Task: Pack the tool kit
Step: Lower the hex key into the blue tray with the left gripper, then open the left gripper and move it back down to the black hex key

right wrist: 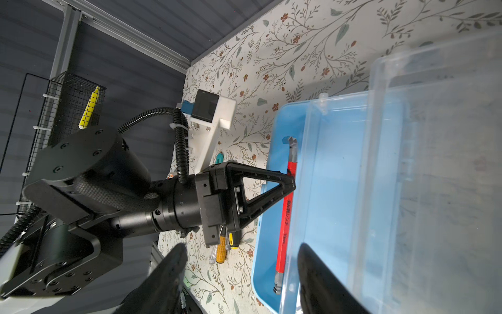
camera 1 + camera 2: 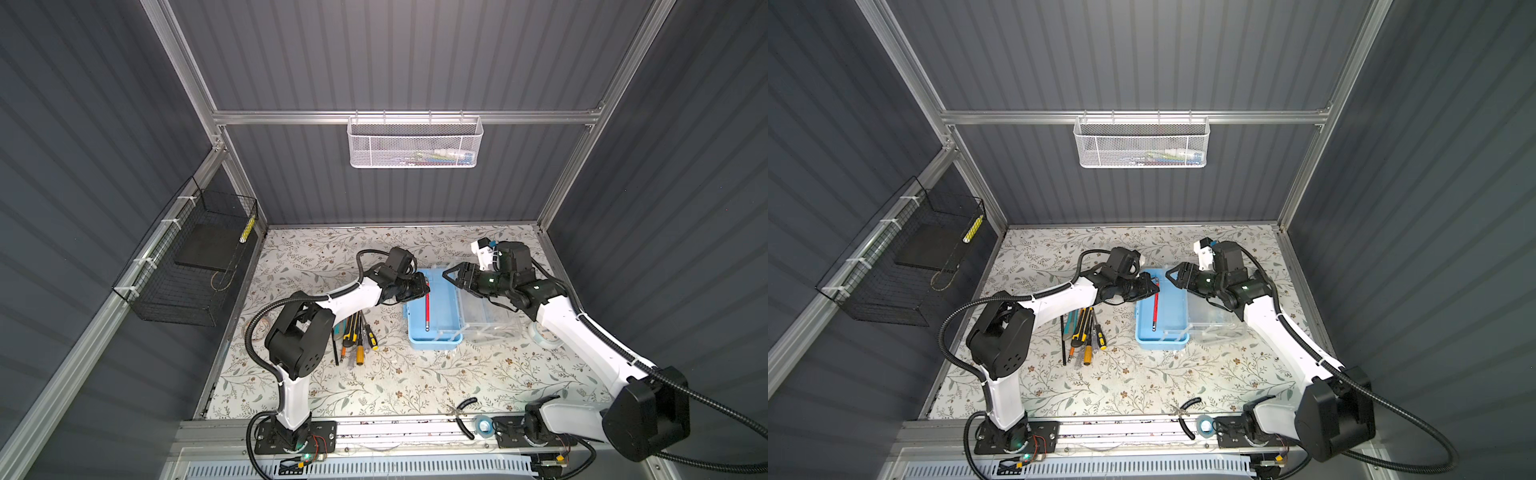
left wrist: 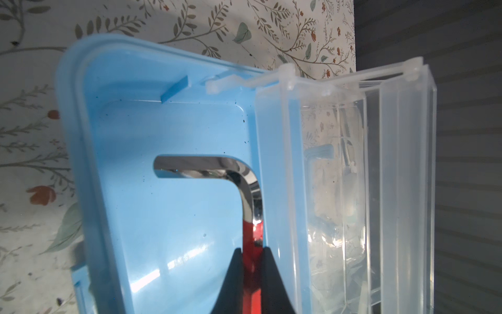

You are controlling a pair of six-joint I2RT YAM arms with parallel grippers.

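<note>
The tool kit's light-blue box (image 2: pixel 442 320) (image 2: pixel 1171 320) lies open mid-table, its clear lid (image 2: pixel 490 307) (image 1: pixel 421 163) folded out to the right. My left gripper (image 2: pixel 426 286) (image 3: pixel 251 248) is shut on a red-sleeved hex key (image 2: pixel 427 309) (image 3: pixel 252 236) (image 1: pixel 286 217). The key lies lengthwise inside the box, a little left of the middle. My right gripper (image 2: pixel 451 279) (image 1: pixel 241 250) hangs open and holds nothing. It is over the box's far end, facing the left gripper. Several yellow, black and orange hand tools (image 2: pixel 355 332) (image 2: pixel 1084 332) lie on the table left of the box.
A white mesh basket (image 2: pixel 415 143) hangs on the back wall and a black wire basket (image 2: pixel 187 266) on the left wall. A clear tape roll (image 2: pixel 544 334) sits right of the lid. Pliers (image 2: pixel 463 415) and a small tape roll (image 2: pixel 483 424) lie at the front edge.
</note>
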